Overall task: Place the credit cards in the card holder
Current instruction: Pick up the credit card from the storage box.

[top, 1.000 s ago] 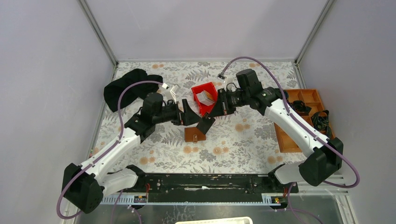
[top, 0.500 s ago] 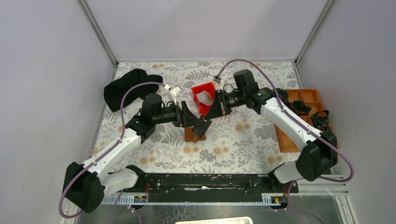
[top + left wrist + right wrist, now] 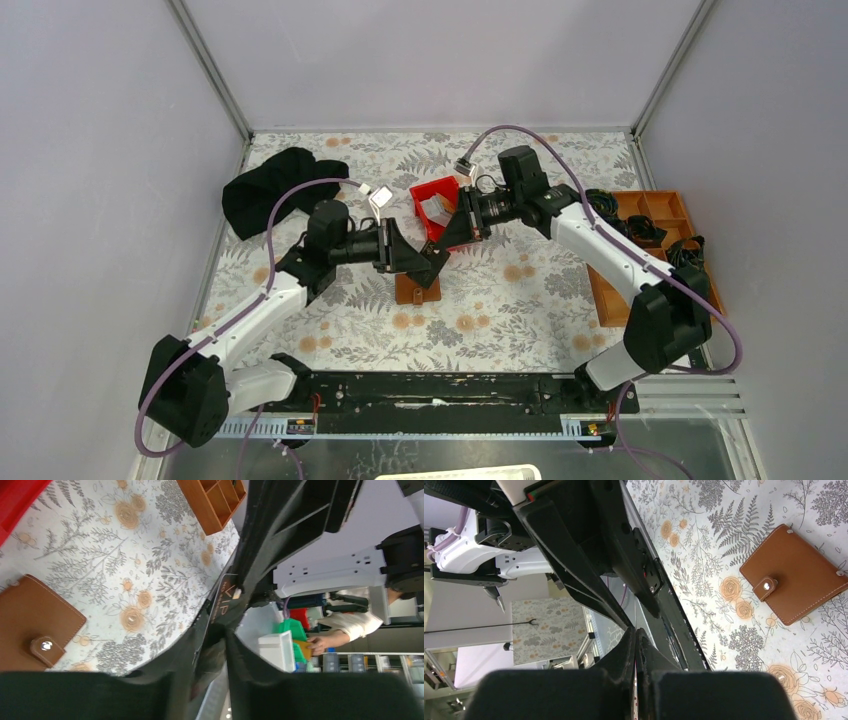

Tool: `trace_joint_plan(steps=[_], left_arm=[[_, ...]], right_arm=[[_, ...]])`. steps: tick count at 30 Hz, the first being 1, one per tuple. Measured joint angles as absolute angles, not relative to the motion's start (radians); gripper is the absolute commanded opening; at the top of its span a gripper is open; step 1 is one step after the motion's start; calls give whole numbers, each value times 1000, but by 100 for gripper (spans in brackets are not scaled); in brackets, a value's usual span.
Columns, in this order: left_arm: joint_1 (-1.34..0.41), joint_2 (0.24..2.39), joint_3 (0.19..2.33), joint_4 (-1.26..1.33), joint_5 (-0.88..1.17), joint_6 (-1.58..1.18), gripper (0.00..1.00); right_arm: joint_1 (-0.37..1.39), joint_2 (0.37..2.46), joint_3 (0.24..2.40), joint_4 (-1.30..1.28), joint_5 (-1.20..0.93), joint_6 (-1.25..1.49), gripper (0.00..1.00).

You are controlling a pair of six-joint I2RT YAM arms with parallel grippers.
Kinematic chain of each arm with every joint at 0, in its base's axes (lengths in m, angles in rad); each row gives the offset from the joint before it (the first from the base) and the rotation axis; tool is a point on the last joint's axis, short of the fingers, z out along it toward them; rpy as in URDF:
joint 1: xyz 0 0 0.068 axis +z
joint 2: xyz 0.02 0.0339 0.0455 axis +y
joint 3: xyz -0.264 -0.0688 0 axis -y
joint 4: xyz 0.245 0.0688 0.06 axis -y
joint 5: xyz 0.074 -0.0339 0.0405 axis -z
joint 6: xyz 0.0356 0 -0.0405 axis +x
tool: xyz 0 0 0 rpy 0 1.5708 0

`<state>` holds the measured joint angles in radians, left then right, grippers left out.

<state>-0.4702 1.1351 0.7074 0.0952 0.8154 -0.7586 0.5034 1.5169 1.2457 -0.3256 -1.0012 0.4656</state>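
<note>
A dark credit card (image 3: 436, 262) printed "VIP" (image 3: 224, 600) hangs high above the card holder (image 3: 415, 291), a closed brown wallet with a tab clasp (image 3: 35, 617) (image 3: 796, 580). My right gripper (image 3: 447, 240) (image 3: 635, 632) is shut on the card's upper edge. My left gripper (image 3: 418, 258) (image 3: 212, 635) reaches in from the left. Its fingers stand narrowly apart around the card's lower end, and a gap still shows beside the card. More light cards (image 3: 438, 210) lie in the red bin.
The red bin (image 3: 432, 192) stands just behind both grippers. A black cloth (image 3: 270, 190) lies at the back left. An orange-brown compartment tray (image 3: 605, 290) (image 3: 212, 500) with black cables (image 3: 690, 255) sits along the right edge.
My left gripper has barely moved at the dark card and its fingers have closed from wide to narrow around it. The right gripper has shifted slightly left with the card.
</note>
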Motion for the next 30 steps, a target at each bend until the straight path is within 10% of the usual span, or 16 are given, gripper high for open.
trace_joint_plan(steps=[3,6,16,30], left_arm=[[-468,1137,704,101,834,-765,0],[-464,1138,703,117,846,-773,0],[-444,1146,691,108,810,-767,0],[-430,1149,587,154,599,-878,0]], right_arm=[[498,1539,1246,-319,-1012,468,0],[490,1553,1242,-306,-1020,469,0],[474,1566,1244,-283,-986,484,50],[472,1514,1124,-233,-796,508,51]])
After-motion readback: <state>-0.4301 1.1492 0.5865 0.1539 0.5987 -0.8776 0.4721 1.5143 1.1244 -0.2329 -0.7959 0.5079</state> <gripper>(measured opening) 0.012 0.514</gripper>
